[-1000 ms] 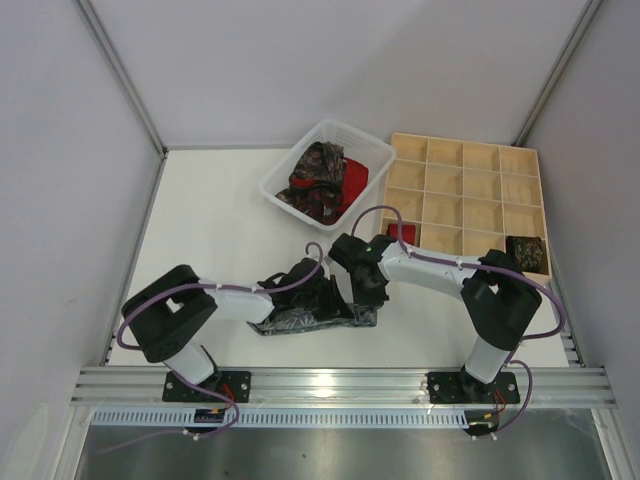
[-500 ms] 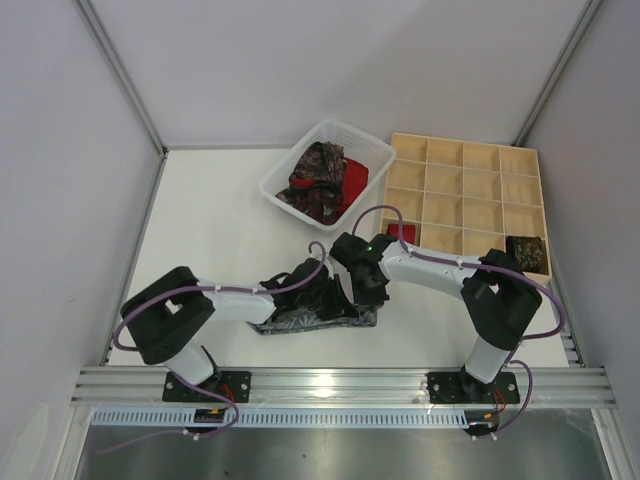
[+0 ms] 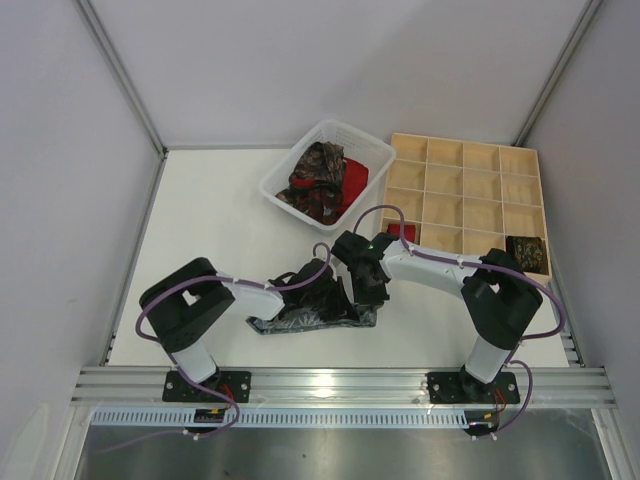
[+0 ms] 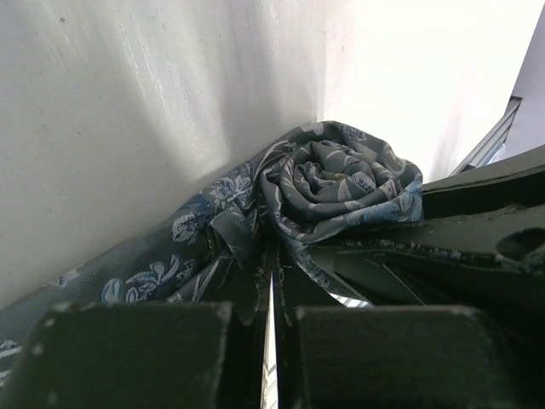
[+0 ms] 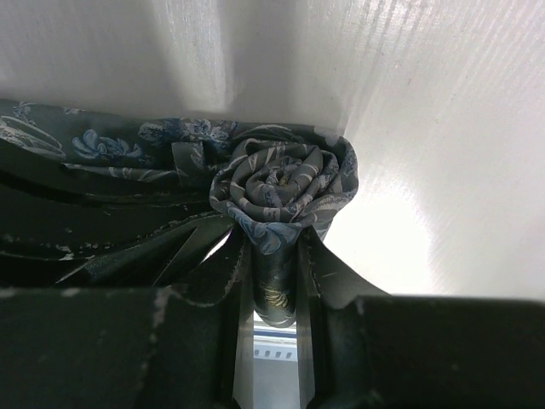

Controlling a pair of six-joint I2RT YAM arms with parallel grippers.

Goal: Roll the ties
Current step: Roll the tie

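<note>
The left gripper lies low over the table, near the middle of its near half. Its fingers are pressed together, with only a thin slit between them. Their tips sit against the flat part of the grey tie, just left of its roll; I cannot tell whether any fabric is caught between them.

The grey tie lies on the table, its loose strip running left from the grippers toward the near edge. Its right end is wound into a tight spiral roll.

Farther back, a white basket holds a paisley tie and a red tie, both heaped loosely.

The right gripper meets the left one at the roll. In the right wrist view its fingers stand slightly apart, pinching the fabric at the base of the roll, which stands on end between them.

At the far right is a wooden tray. A red roll sits in its near-left compartment and a dark roll in its near-right one.
</note>
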